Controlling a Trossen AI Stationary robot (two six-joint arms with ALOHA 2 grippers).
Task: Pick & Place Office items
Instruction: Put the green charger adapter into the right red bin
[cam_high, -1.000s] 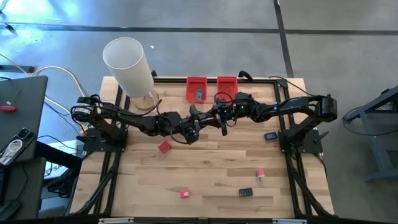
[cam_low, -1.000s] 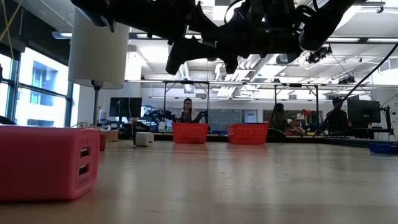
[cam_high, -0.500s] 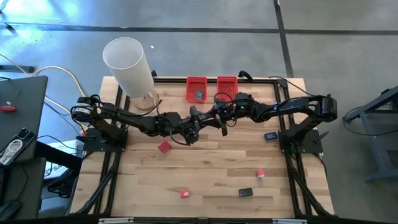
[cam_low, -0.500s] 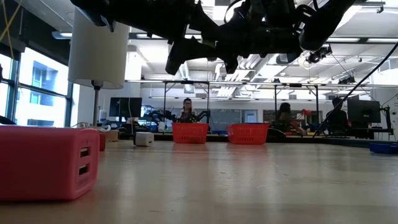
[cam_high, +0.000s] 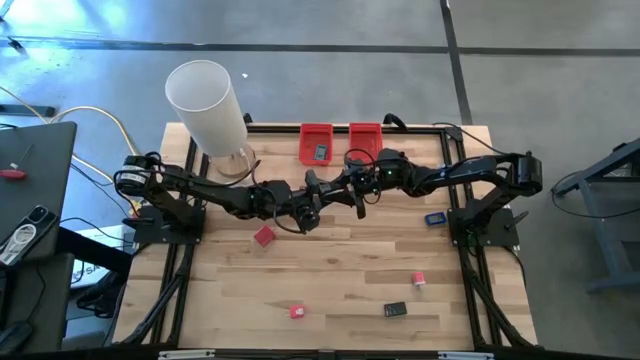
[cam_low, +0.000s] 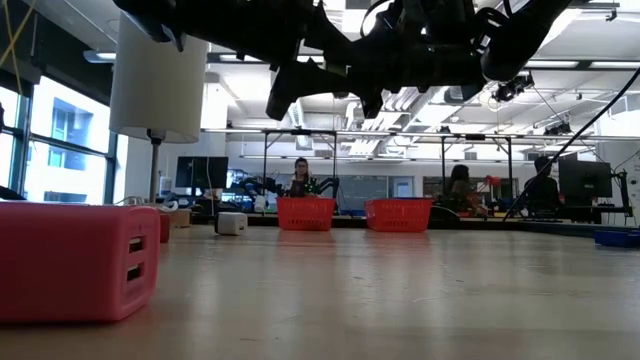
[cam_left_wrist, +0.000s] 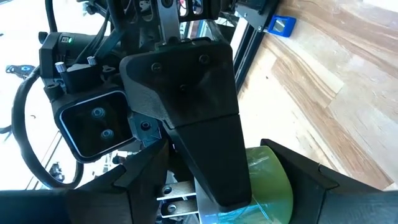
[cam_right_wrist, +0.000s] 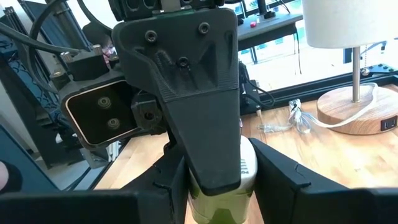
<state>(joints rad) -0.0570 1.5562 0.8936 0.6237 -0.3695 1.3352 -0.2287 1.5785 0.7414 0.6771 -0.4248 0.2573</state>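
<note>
Both grippers meet in mid-air over the far middle of the table, pointing at each other, left gripper (cam_high: 312, 207) and right gripper (cam_high: 345, 190). Between them is a small rounded green office item (cam_left_wrist: 273, 180), green with a white ribbed band in the right wrist view (cam_right_wrist: 245, 165). Each gripper is shut on it. Other pieces lie on the table: a red block (cam_high: 263, 236), a small red piece (cam_high: 297, 312), a black flat piece (cam_high: 395, 309), a red-pink piece (cam_high: 419, 279) and a blue piece (cam_high: 434, 218). My left gripper has the green item's rounded body (cam_left_wrist: 283, 186) between its two fingers, level, coming from the table's left. The item is lifted clear of the table. The right gripper's finger (cam_left_wrist: 205, 130) covers much of the contact. My right gripper has the same item (cam_right_wrist: 249, 168) between its two fingers, level, from the table's right. The left gripper's finger (cam_right_wrist: 199, 112) lies in front of the item and hides where the pads sit.
Two red bins (cam_high: 316, 143) (cam_high: 364, 137) stand at the far edge; the left one holds a dark piece (cam_high: 321, 152). A tall white cylinder on a wooden base (cam_high: 205, 105) stands at the far left corner. People sit in the room beyond (cam_low: 300, 175).
</note>
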